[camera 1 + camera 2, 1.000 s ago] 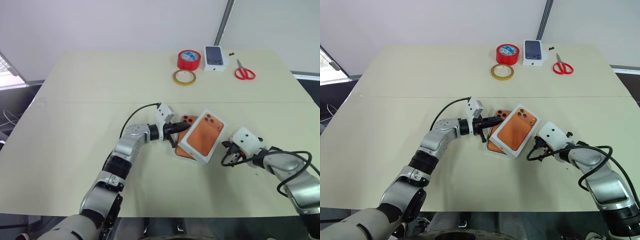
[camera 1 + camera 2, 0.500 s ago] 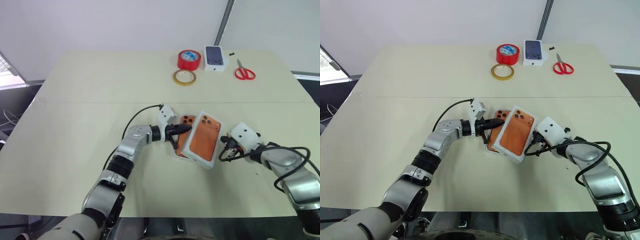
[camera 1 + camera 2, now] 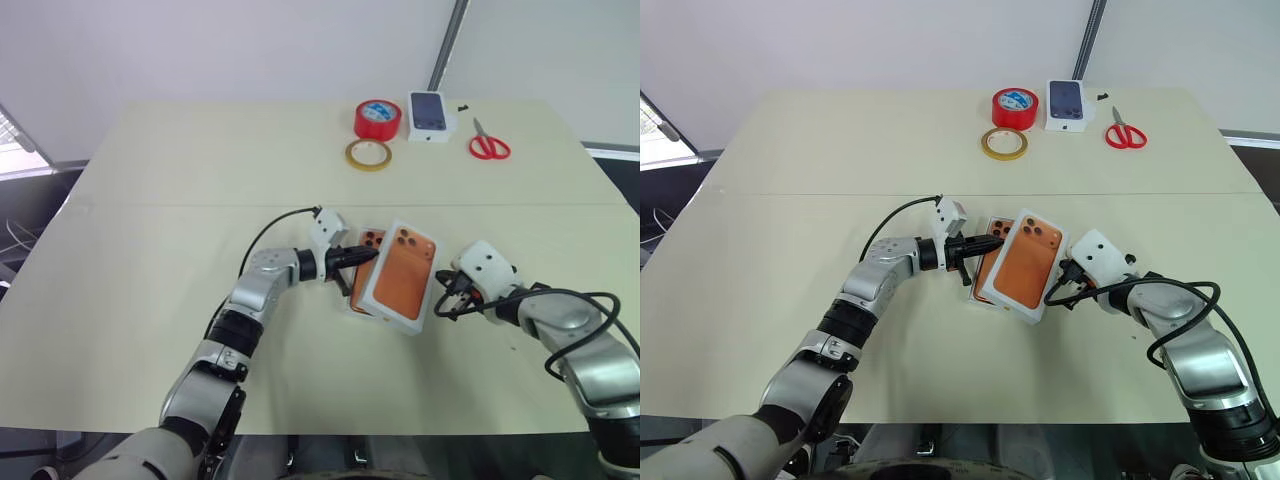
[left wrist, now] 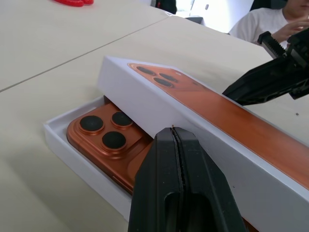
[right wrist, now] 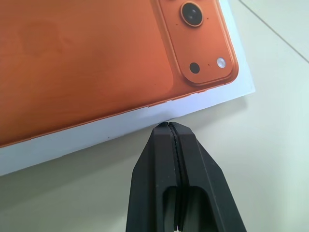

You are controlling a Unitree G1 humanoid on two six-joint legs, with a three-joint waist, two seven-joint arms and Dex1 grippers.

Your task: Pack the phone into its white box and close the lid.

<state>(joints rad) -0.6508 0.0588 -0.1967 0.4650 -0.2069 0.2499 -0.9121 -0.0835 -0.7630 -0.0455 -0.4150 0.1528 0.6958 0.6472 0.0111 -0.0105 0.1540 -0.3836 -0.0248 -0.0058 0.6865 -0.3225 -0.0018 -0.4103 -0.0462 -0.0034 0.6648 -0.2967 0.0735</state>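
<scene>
Still askew: lay the lid point(image 3: 404, 272) tilted over the white box point(image 4: 72, 150) around the tabletop's point(image 3: 150, 200) middle, the phone point(image 4: 108, 140) already inside, camera end exposed. Pressed against opposite lid edges, clenched and grasping nothing, the left gripper point(image 3: 368, 254) and right gripper point(image 3: 441, 296). Judged likely to jam cocked or shove the box if pushed unevenly.

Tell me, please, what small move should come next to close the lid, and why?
Probably the shut right gripper should nudge the lid a little further toward the left gripper. The lid lies skewed over the white box, with the phone still partly uncovered.
</scene>
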